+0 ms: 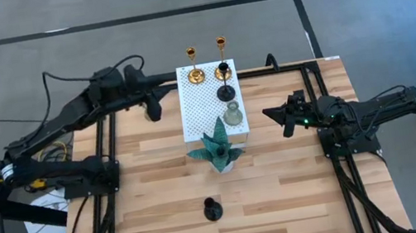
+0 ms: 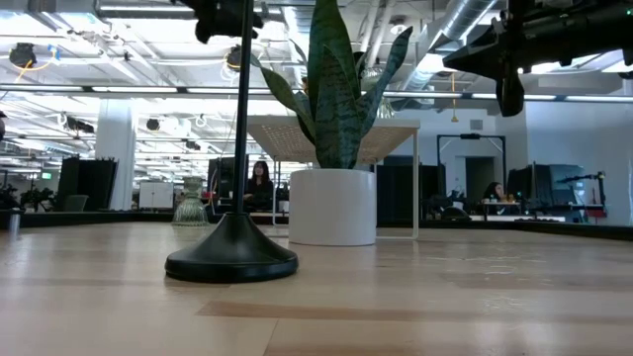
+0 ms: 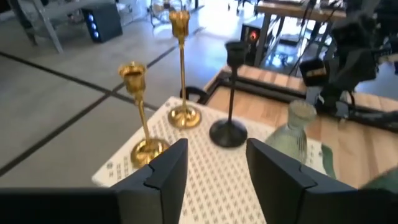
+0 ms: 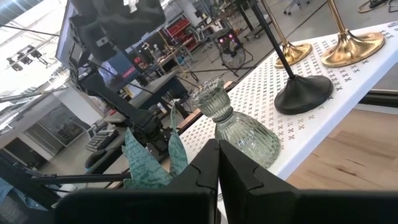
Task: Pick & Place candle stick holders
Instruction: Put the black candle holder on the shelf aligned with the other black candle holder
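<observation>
A lone black holder [image 1: 213,209] stands on the near table planks, then the teal plant [image 1: 217,148]. On the white board [image 1: 194,110]: a green holder [image 1: 232,115], a black one [image 1: 224,80], two gold [image 1: 194,67]. Left gripper [image 1: 153,107] beside the board, parted and empty; right gripper [image 1: 286,123] closed, empty

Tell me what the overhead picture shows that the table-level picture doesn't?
Only overhead: the white board carrying two gold holders and one black holder. Only table-level: the room behind, with people at desks. Both: the lone black holder on bare wood, the glass holder and the plant.
</observation>
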`<action>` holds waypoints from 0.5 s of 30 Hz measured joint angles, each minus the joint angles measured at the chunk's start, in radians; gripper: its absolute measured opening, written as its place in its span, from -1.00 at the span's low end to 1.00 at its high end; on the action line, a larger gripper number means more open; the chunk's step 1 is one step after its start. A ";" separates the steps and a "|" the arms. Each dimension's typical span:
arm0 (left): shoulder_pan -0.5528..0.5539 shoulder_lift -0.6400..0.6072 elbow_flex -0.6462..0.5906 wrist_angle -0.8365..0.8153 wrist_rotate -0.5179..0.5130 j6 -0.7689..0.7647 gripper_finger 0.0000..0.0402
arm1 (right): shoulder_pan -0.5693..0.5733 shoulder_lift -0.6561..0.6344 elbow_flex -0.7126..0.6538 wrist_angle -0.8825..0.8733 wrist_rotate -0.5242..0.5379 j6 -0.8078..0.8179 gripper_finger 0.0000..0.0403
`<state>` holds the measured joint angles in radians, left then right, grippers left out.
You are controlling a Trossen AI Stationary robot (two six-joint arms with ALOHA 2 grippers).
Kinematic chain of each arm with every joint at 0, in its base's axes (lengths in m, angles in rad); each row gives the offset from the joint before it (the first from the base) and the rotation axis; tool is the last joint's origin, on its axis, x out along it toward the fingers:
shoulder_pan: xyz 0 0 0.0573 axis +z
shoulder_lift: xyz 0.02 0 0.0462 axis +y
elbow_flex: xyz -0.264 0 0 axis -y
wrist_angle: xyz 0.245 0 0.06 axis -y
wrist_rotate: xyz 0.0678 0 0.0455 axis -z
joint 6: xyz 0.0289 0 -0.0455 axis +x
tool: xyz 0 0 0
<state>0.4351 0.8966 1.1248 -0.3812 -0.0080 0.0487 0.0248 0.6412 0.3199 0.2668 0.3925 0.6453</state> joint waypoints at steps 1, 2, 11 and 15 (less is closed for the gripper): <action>0.000 -0.004 0.000 -0.019 -0.003 0.000 -0.21 | -0.001 0.000 0.000 0.000 0.000 0.000 -1.00; -0.001 -0.008 -0.006 -0.022 -0.011 0.000 -0.23 | -0.001 0.000 0.000 0.000 0.000 0.000 -1.00; 0.038 -0.060 -0.208 -0.023 -0.093 -0.045 -0.43 | -0.001 0.000 0.000 0.000 0.001 0.000 -1.00; 0.082 -0.079 -0.308 -0.007 -0.071 -0.108 -0.56 | 0.000 0.000 0.000 0.000 0.001 0.000 -1.00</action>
<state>0.5171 0.8171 0.8164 -0.3879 -0.0787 -0.0592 0.0246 0.6411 0.3199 0.2666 0.3935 0.6453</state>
